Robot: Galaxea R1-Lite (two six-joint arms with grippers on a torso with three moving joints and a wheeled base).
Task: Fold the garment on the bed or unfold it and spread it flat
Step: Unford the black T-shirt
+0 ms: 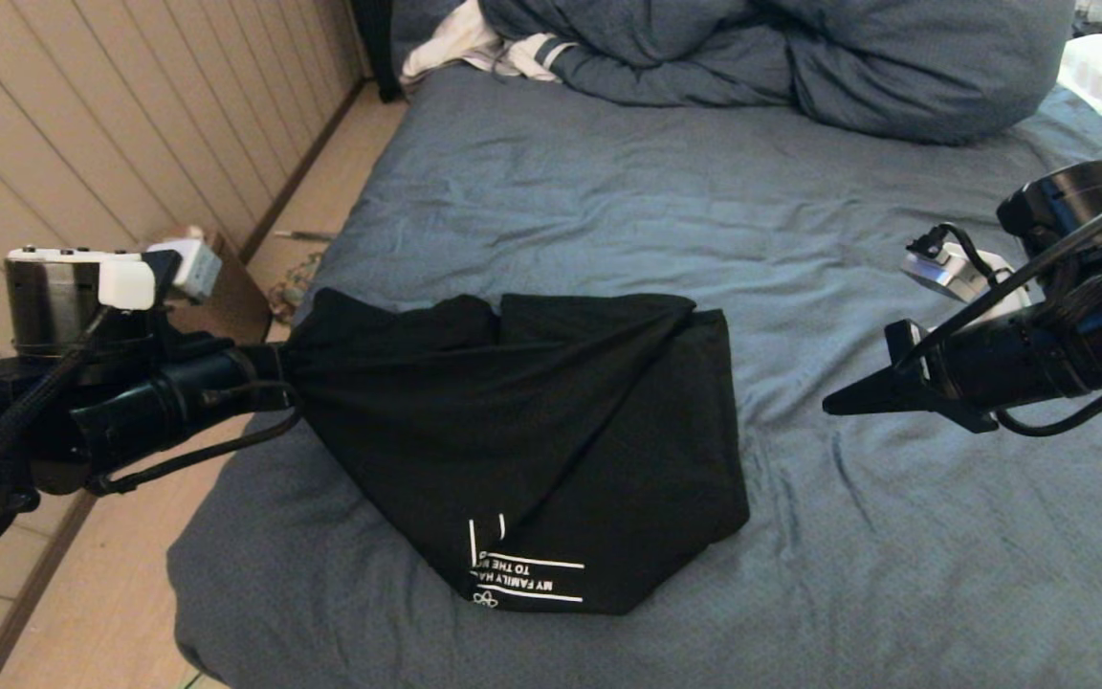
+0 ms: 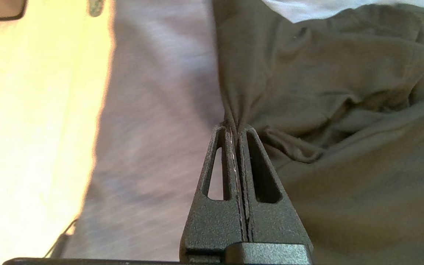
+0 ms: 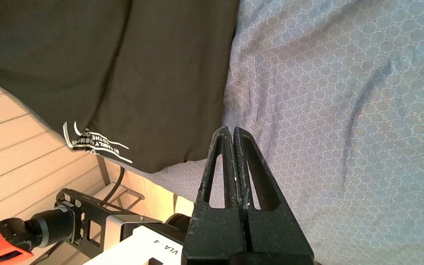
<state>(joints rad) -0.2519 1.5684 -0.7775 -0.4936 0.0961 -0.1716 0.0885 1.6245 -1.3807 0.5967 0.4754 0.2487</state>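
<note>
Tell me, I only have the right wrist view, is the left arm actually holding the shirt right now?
Observer: Yes. The left gripper is shut on a bunched corner of the T-shirt, at its left edge.
Operator: Is that corner lifted?
Observer: The cloth runs taut from the fingers, fanning out across the bed.
Operator: Anything else on the bed?
Observer: A bulky blue duvet is heaped at the far end, clear of the shirt.

Left hand (image 2: 238, 127) clamped, right hand (image 3: 232, 128) closed, empty.
</note>
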